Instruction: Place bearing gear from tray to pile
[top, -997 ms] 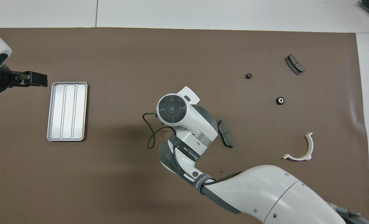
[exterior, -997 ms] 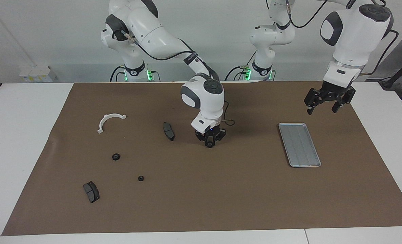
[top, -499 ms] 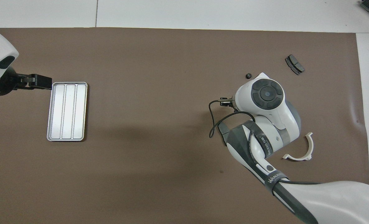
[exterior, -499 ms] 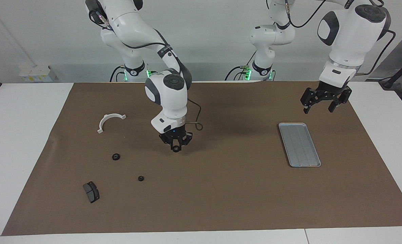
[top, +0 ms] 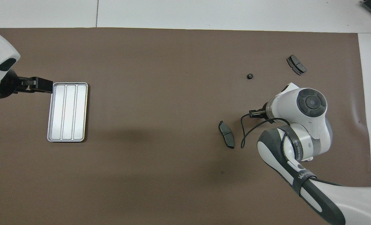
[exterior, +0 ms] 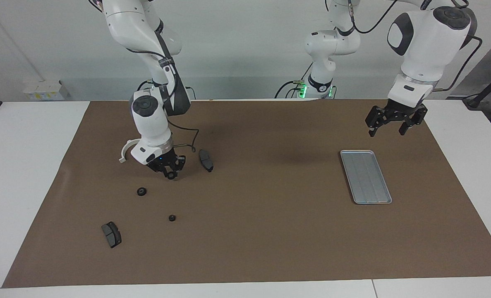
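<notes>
Over the pile's ground, between the white semicircular bracket (exterior: 134, 147) and the nearer-to-robots brake pad (exterior: 206, 160), the right gripper (exterior: 171, 174) hangs low above the brown mat (exterior: 270, 231), fingers closed on a small dark ring-shaped part, judged to be the bearing gear (exterior: 171, 176). Taking the bracket as landmark: gear in grip sits beside it toward the left arm's end of the table. Two more small black gears lie on the mat farther from the robots than the bracket, one (exterior: 142, 191) close to it, one (exterior: 172, 217) farther still; second brake pad (exterior: 111, 234) farthest of all. Overhead view shows the gripper sticking out left of the right arm's wrist, the held gear hard to make out. Relation that matters: drop spot is straight below the gripper, so the move called for is a short descent and release, no sideways travel. Tray (exterior: 365, 176) lies well apart from the bracket, toward the left arm's end, nothing on it. Left gripper (exterior: 391, 123) waits in the air by the tray's end farther from the robots, fingers spread, nothing held.
</notes>
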